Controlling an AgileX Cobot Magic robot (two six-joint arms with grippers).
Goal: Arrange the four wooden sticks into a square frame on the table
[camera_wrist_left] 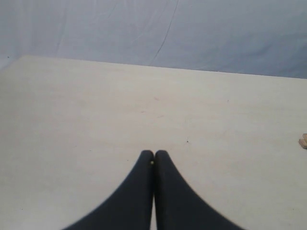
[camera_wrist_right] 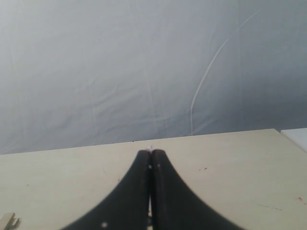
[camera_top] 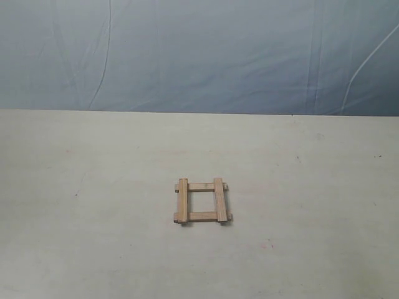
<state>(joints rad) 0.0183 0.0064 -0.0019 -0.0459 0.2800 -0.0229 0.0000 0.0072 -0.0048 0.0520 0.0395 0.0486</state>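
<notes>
The four wooden sticks lie as a small square frame (camera_top: 201, 201) near the middle of the table (camera_top: 93, 205). Two strips run front to back on top of two crosswise strips, ends overlapping at the corners. Neither arm shows in the exterior view. My left gripper (camera_wrist_left: 154, 154) is shut and empty, its black fingers pressed together above bare table; a stick end (camera_wrist_left: 303, 141) peeks in at the picture's edge. My right gripper (camera_wrist_right: 151, 153) is also shut with nothing in it, and a bit of the frame (camera_wrist_right: 9, 220) shows in the corner of its view.
A wrinkled blue-grey cloth backdrop (camera_top: 199, 56) hangs behind the table's far edge. A white object (camera_wrist_right: 297, 136) sits just past the table's corner in the right wrist view. Faint specks and reddish marks dot the surface.
</notes>
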